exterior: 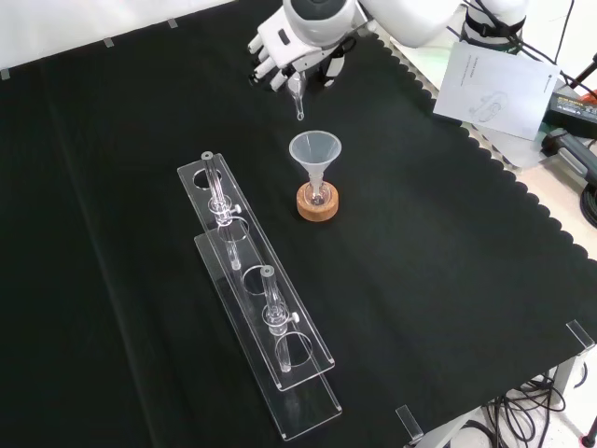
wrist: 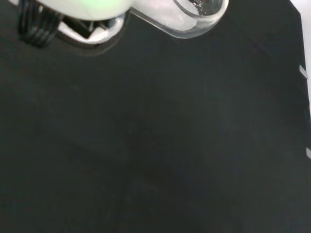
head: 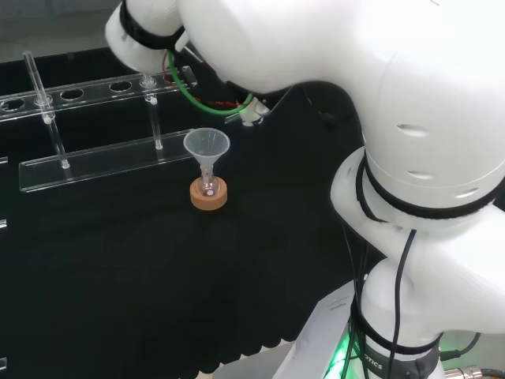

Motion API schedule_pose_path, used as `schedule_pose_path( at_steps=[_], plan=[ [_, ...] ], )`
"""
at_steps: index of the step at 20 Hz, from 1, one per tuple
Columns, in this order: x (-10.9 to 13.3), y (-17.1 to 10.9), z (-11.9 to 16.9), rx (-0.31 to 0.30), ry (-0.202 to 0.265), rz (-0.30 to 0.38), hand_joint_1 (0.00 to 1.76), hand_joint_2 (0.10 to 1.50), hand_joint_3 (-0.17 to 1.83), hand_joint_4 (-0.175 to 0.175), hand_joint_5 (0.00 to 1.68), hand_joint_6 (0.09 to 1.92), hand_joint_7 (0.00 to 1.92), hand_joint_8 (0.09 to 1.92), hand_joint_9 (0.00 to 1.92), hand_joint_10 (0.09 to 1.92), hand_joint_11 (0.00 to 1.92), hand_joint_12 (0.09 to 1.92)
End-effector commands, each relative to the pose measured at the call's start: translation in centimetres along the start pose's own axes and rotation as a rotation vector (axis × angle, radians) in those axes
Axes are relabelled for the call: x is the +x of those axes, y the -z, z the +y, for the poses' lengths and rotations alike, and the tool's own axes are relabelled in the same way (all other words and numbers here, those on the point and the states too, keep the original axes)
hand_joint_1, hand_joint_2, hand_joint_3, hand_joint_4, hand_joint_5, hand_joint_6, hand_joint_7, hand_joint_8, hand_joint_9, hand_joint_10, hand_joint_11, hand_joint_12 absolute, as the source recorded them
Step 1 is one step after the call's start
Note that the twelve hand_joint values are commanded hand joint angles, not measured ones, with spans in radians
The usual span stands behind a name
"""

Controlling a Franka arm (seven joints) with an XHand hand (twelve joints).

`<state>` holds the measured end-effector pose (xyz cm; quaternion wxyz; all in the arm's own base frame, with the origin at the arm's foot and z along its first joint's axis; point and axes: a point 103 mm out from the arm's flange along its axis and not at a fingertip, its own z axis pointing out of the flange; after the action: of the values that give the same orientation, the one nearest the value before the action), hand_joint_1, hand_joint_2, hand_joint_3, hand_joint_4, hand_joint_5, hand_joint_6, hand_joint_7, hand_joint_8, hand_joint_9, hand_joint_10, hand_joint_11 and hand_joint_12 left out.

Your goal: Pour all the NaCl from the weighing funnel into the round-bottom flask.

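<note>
The weighing funnel [exterior: 298,96] was held in the hand's [exterior: 276,49] curled fingers, spout down, short of the funnel [exterior: 315,150] set in the flask [exterior: 318,196]; pouring was judged not yet begun.

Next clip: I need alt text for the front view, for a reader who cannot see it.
The hand at the view's top holds a clear weighing funnel, spout down, above and apart from a clear funnel seated in a flask on a cork ring. To their left on the black cloth lies a clear tube rack.
</note>
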<state>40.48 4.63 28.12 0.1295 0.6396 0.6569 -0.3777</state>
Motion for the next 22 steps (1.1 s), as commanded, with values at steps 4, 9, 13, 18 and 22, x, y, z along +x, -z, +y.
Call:
schedule_pose_path(
  at_steps=[4,9,13,18,22],
  plan=[
    [2.18,1.2,-0.1,-0.012,0.035,-0.06,1.1,0.68,0.67,0.175,1.19,0.83,0.59,0.65,0.99,0.34,0.79,1.08],
    [2.25,1.07,0.08,-0.009,0.04,-0.103,1.1,0.68,0.67,0.175,1.19,0.83,0.59,0.65,0.99,0.34,0.79,1.08],
    [2.44,1.24,0.09,-0.007,0.039,-0.158,1.1,0.68,0.67,0.175,1.19,0.83,0.59,0.65,0.99,0.33,0.79,1.08],
    [2.64,1.06,0.12,-0.005,0.042,-0.228,1.1,0.68,0.68,0.175,1.19,0.83,0.59,0.65,0.99,0.33,0.79,1.08],
    [2.44,1.11,0.25,-0.009,0.049,-0.271,1.1,0.68,0.68,0.175,1.19,0.83,0.59,0.65,0.99,0.33,0.79,1.08]
  ],
)
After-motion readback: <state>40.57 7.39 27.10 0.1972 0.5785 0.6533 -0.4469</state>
